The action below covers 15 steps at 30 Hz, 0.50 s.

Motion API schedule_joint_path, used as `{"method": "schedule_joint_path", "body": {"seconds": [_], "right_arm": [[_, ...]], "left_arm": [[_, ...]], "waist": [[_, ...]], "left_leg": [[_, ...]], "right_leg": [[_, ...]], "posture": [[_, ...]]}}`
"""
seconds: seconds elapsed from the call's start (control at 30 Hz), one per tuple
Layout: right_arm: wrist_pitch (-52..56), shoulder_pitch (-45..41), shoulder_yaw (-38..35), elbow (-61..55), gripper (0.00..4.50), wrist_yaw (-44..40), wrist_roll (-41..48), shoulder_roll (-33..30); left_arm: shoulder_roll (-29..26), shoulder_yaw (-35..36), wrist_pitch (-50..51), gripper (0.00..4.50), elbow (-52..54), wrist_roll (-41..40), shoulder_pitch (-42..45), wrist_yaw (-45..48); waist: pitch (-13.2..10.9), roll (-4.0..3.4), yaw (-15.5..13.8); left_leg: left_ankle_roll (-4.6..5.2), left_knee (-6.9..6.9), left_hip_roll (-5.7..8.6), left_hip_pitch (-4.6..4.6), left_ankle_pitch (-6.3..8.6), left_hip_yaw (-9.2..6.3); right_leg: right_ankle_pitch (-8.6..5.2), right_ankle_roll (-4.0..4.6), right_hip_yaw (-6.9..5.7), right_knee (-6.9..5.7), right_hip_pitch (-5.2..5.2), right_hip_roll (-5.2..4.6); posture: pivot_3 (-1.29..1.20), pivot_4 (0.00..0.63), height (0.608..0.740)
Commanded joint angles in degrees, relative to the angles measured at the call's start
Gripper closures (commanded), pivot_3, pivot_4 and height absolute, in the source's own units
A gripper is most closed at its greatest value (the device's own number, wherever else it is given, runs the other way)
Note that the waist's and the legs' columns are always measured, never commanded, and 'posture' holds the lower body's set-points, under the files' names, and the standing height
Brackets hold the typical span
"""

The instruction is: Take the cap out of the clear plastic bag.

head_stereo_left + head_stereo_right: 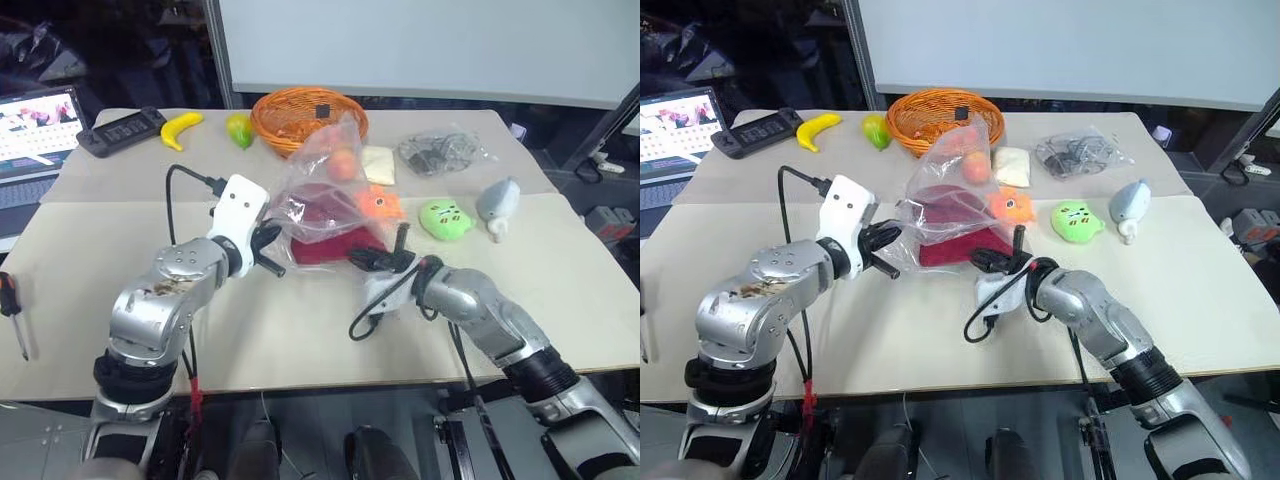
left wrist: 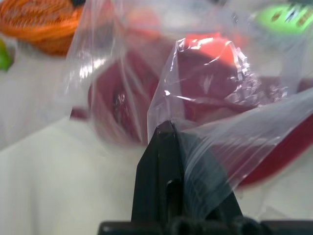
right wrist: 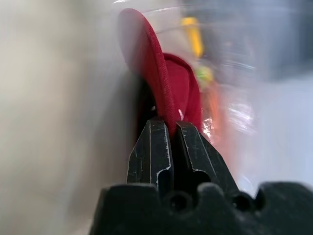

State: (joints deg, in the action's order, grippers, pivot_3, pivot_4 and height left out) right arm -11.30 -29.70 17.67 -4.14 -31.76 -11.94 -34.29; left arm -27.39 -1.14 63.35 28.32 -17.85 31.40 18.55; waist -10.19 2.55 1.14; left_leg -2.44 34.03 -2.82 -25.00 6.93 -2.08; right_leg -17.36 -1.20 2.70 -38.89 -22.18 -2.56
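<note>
Both claws shut: left claw (image 2: 164, 134) pinches clear plastic bag (image 1: 315, 185), right claw (image 3: 168, 129) grips cap (image 3: 168, 85).

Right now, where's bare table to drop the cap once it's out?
Bare table: the near strip in front of both arms, and the left side toward the screwdriver. Crowded: the far edge by the basket, and right by the green plush.

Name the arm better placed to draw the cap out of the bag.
Right. The right pincer is shut on the cap brim, ready to pull, while the left pincer pinches the clear plastic bag and should hold it back.
</note>
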Motion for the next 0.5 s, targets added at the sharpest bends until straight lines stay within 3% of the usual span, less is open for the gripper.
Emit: {"method": "schedule_joint_path", "body": {"seconds": [0.03, 0.23, 0.33, 0.5], "right_arm": [[15.8, -1.3, -8.0, -11.9, 4.48, -13.7, 20.6, -4.3], [35.6, 0.0, -15.6, -23.1, 4.48, -24.8, 41.5, -13.4], [44.3, -0.6, -20.4, -24.3, 4.48, -24.5, 52.6, -13.9], [53.2, -6.6, -31.4, -14.7, 4.48, -19.5, 67.2, -10.9]], "left_arm": [[-1.0, 1.0, -2.7, 4.5, 0.9, 0.7, -0.2, 0.3], [-0.4, 0.0, -3.6, 4.5, 0.7, 0.4, -0.4, 0.3], [-0.4, -0.3, -4.0, 4.5, 0.8, 0.5, -0.8, 0.3], [-0.6, -0.2, -4.0, 4.5, 0.8, 0.4, -0.8, 0.4]], "waist": [[0.0, -0.01, -0.3], [0.0, -0.05, -0.5], [0.0, -0.05, -0.3], [0.0, -0.04, -0.2]], "left_leg": [[0.0, 0.02, 0.0, -0.01, 0.0, 0.0], [0.04, 0.1, 0.0, -0.03, 0.03, -0.07], [0.07, 0.09, -0.01, -0.04, 0.04, -0.07], [0.07, 0.14, 0.0, -0.03, 0.04, -0.04]], "right_leg": [[0.0, -0.01, -0.01, 0.0, 0.02, 0.0], [0.0, 0.0, -0.12, 0.03, 0.08, -0.02], [-0.01, 0.0, -0.11, 0.03, 0.06, -0.01], [0.0, 0.0, -0.06, 0.0, 0.05, 0.0]], "posture": [[0.0, 0.15, 0.74], [0.0, 0.15, 0.74], [0.0, 0.15, 0.74], [0.0, 0.15, 0.74]]}}
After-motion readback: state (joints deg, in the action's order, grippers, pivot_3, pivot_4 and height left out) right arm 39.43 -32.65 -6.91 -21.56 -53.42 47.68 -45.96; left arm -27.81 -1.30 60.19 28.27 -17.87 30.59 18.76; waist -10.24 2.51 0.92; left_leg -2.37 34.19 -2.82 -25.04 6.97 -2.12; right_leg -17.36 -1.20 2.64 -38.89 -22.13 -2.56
